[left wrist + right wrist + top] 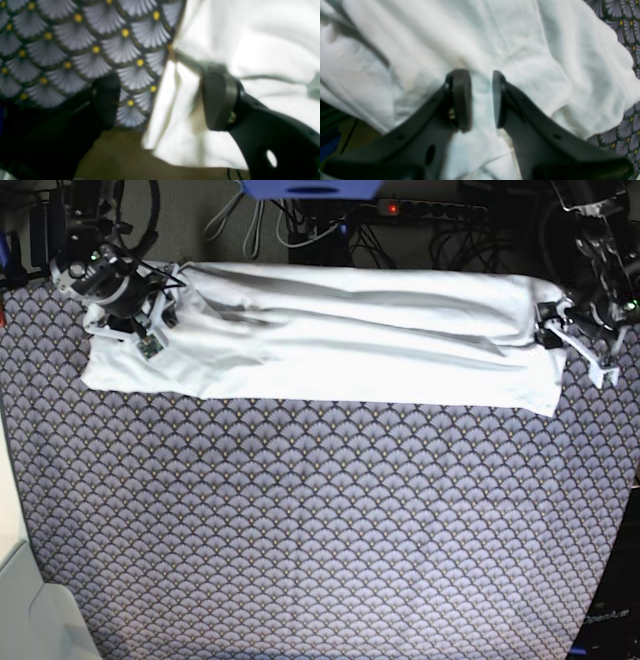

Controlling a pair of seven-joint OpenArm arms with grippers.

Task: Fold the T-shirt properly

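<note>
Here your left pincer (160,100) gapes released at the T-shirt (330,340) edge — your right pincer (482,100), partly parted, has white cloth between its fingers on the counter (320,530).

White T-shirt (330,340), grey fan-pattern cloth (320,530)

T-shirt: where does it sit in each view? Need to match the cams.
Left wrist: T-shirt fills the right half, its edge running down the middle.
Right wrist: fills most of the frame, behind the right gripper.
Base: long white band across the top, between both arms.
Shared landmark: scale-patterned tablecloth, seen upper left in left wrist, right edge in right wrist.
</note>
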